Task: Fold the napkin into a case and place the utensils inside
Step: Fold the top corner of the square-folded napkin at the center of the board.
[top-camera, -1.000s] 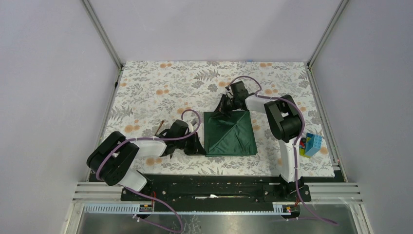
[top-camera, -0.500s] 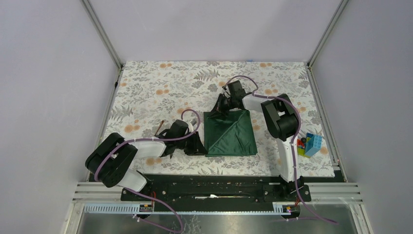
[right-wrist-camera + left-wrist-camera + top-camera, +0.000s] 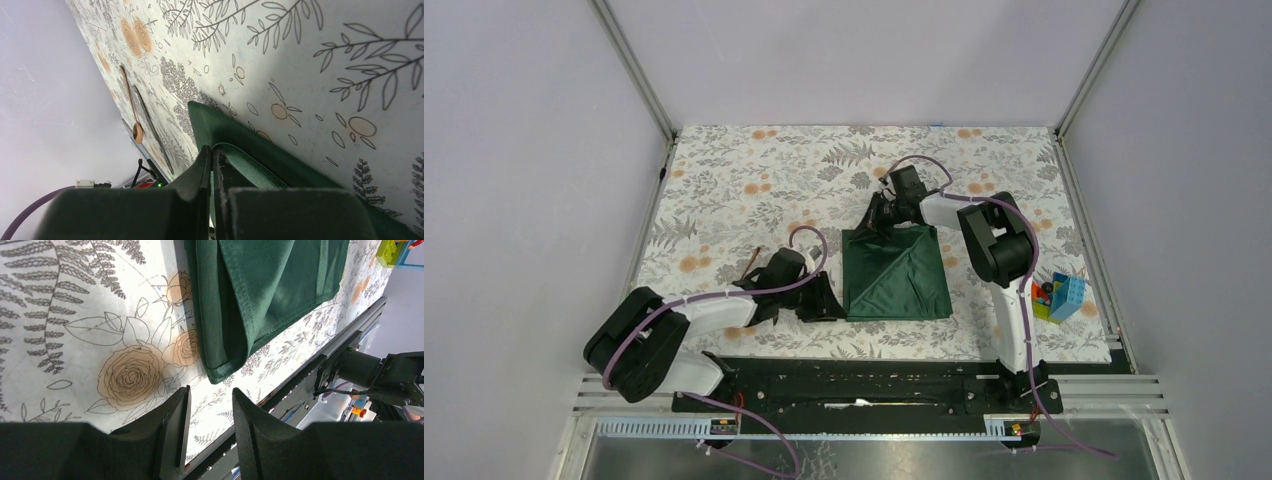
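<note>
Your right gripper (image 3: 212, 154) is clamped on the napkin (image 3: 896, 275) at its far edge. Your left gripper (image 3: 209, 399), jaws apart, sits beside the napkin's corner, by the near edge of the counter (image 3: 724, 180).

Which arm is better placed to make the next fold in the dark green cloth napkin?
Right, probably. The right gripper is shut on the dark green cloth napkin at its far left corner; the left gripper is open, short of the near corner.

No readable text, label, brand name or number appears in any view. The tablecloth (image 3: 754, 190) bears only a printed pattern of ferns and orange flowers, and the dark green napkin (image 3: 894, 275) is plain.
</note>
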Motion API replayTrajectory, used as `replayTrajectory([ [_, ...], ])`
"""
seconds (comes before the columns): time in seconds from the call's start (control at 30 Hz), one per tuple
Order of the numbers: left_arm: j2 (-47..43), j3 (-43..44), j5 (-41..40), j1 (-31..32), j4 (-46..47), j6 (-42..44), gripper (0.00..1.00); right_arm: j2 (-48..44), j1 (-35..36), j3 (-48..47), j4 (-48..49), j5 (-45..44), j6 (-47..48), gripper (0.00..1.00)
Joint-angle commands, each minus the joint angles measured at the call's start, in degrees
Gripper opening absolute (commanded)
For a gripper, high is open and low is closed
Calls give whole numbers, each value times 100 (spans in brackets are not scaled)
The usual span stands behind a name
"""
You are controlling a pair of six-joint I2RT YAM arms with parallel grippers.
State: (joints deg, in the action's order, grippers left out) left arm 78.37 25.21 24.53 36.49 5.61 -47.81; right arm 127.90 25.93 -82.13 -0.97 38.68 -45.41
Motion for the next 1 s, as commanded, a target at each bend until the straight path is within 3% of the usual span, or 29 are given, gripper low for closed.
replayTrajectory([
  [0.0, -349, -13, -193, 12, -219, 121, 40, 41, 76, -221, 40, 45, 4, 0],
  [0.13, -532, 40, -309, 7, -383, 179, 32, 50, 78, -263, 44, 26, -8, 3],
  [0.5, -503, 445, -141, -3, -474, 162, 31, 168, 72, -450, -10, -18, 19, 7],
  [0.73, -116, 1019, 169, -18, -145, 37, 31, 93, 78, -455, -34, 0, 15, 28],
  [0.97, 844, 1377, 503, -37, 533, -47, 25, 17, 75, -476, -92, 29, 40, 33],
])
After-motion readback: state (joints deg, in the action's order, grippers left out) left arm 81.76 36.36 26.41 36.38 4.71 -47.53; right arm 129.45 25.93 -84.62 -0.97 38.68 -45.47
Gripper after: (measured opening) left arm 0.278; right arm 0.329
